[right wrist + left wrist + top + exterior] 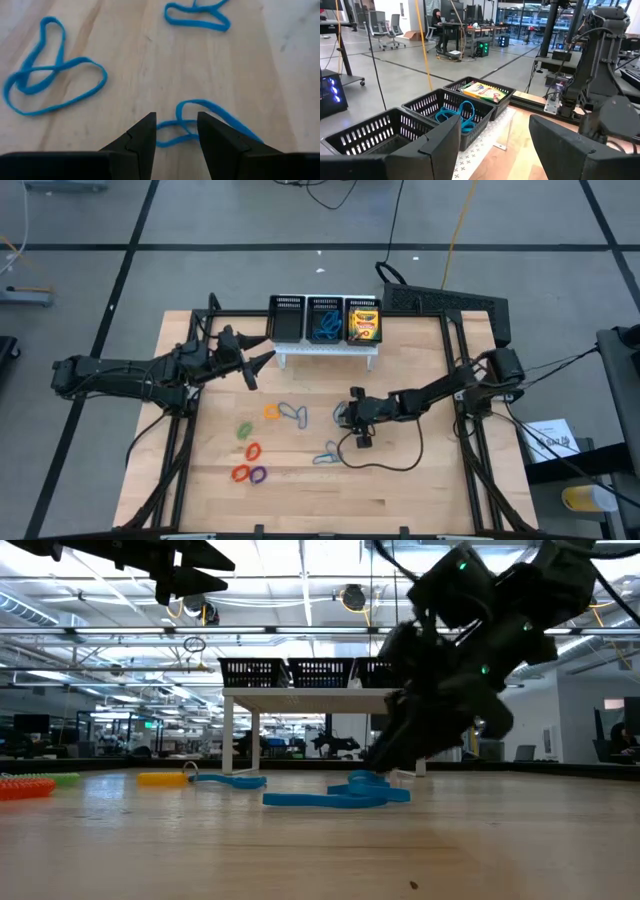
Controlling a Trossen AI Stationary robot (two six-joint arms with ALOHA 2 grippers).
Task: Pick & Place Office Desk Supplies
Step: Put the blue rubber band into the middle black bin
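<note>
My right gripper (347, 417) (176, 125) is low over the table's middle, pointing down, open. Its fingertips stand on either side of one end of a thin blue loop (210, 112) lying flat on the wood, and I cannot see them touching it. More blue loops lie close by (50, 75) (328, 452) and farther off (292, 413). Orange (270, 411), green (244, 427), red (240, 473) and purple (258, 474) loops lie toward the left. A crayon box (364, 325) lies in the organiser's right compartment. My left gripper (262, 350) (495, 135) hovers open beside the organiser's left end.
The black mesh organiser (288, 308) stands on a white stand at the table's far edge; its middle compartment holds blue loops (462, 112) and its left one shows nothing inside. A cable (385, 465) trails on the table near my right arm. Bare wood lies along the near edge.
</note>
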